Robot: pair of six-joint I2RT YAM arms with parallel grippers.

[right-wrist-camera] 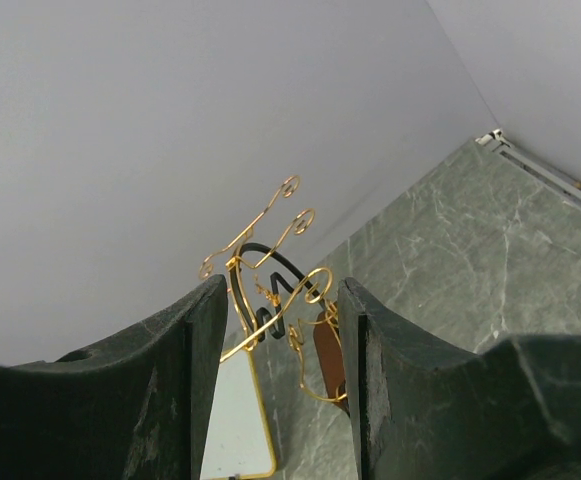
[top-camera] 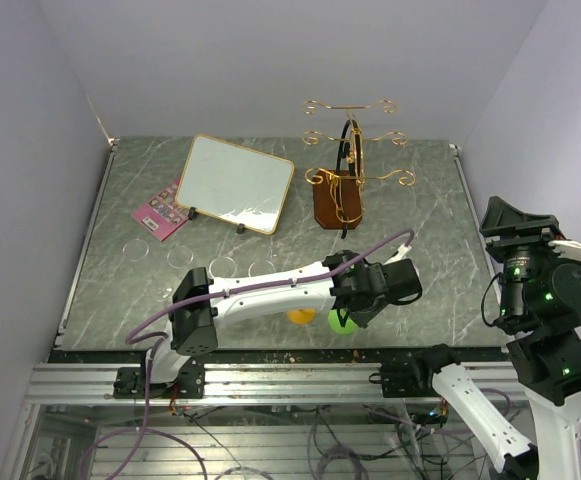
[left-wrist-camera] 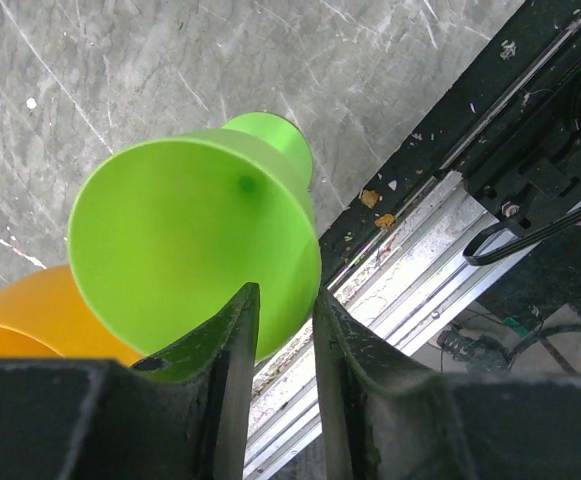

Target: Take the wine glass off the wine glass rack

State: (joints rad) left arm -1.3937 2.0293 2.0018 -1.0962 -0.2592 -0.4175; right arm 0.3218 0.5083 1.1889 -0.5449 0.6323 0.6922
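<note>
Both are standing partly open: left end effector (left-wrist-camera: 285, 293) straddling the green glass (left-wrist-camera: 190, 220) rim, right end effector (right-wrist-camera: 282, 285) holding nothing.

From above, the left arm (top-camera: 270, 288) covers all but slivers of the green wine glass (top-camera: 342, 323) and the orange glass (top-camera: 301, 316). In the left wrist view the orange glass runs off the left edge and behind the left pincer (left-wrist-camera: 285, 340). In the right wrist view a finger (right-wrist-camera: 355, 400) hides part of the base of the wine glass rack (right-wrist-camera: 270, 270).
</note>
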